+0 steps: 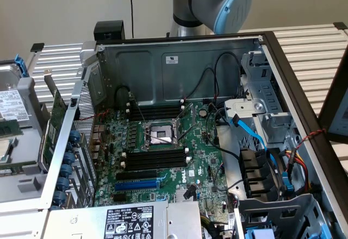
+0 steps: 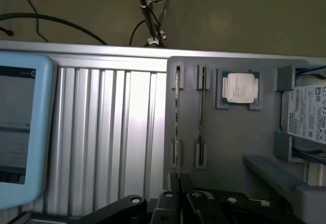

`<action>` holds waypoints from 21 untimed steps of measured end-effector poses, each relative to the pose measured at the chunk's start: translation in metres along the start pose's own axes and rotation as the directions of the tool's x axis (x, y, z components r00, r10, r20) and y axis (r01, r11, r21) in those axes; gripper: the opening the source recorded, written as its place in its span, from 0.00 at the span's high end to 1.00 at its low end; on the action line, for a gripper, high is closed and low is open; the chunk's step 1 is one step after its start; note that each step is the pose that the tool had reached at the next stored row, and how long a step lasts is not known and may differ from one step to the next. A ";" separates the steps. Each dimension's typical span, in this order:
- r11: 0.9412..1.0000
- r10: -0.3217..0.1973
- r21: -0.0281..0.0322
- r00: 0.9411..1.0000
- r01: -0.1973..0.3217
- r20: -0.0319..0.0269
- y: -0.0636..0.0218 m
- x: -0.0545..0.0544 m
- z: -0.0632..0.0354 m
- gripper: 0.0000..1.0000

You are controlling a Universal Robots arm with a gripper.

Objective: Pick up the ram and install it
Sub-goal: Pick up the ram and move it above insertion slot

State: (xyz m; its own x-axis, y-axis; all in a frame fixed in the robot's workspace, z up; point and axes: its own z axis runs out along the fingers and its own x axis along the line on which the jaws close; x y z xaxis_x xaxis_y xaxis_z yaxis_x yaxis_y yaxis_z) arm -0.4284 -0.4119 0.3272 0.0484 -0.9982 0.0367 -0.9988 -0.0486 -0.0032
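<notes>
The ram (image 2: pixel 177 116) is a thin stick standing on edge in the clips of a grey parts tray (image 2: pixel 229 142), and a second stick (image 2: pixel 202 109) stands parallel beside it. My gripper (image 2: pixel 178 180) hovers over the tray's near edge, in line with the first stick. Its dark fingers are shut with nothing between them. In the exterior view the open computer case shows the motherboard (image 1: pixel 179 141) with black memory slots (image 1: pixel 155 157) either side of the processor socket (image 1: pixel 160 134). The arm's grey and blue joint (image 1: pixel 223 0) sits behind the case.
On the tray also lie a processor chip (image 2: pixel 240 87) and a hard drive (image 2: pixel 308 117). A blue-rimmed tablet (image 2: pixel 20 132) rests on the ribbed aluminium table (image 2: pixel 112 132). A green expansion card (image 1: pixel 54 122) stands at the case's left wall, and cables and a drive cage (image 1: pixel 261 157) fill its right side.
</notes>
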 end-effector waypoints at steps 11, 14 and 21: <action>1.000 0.000 0.000 1.000 0.000 0.002 -0.0438 0.004 -0.0500 0.87; 1.000 0.000 0.000 1.000 0.000 0.002 -0.0561 0.005 -0.0634 0.87; 1.000 0.000 0.000 1.000 0.000 0.002 -0.0863 0.008 -0.0946 0.87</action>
State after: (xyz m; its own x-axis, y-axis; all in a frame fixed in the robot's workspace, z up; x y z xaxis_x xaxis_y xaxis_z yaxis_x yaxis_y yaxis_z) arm -0.3424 -0.4119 0.4223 0.0484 -0.9982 0.0349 -0.9988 -0.0485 -0.0030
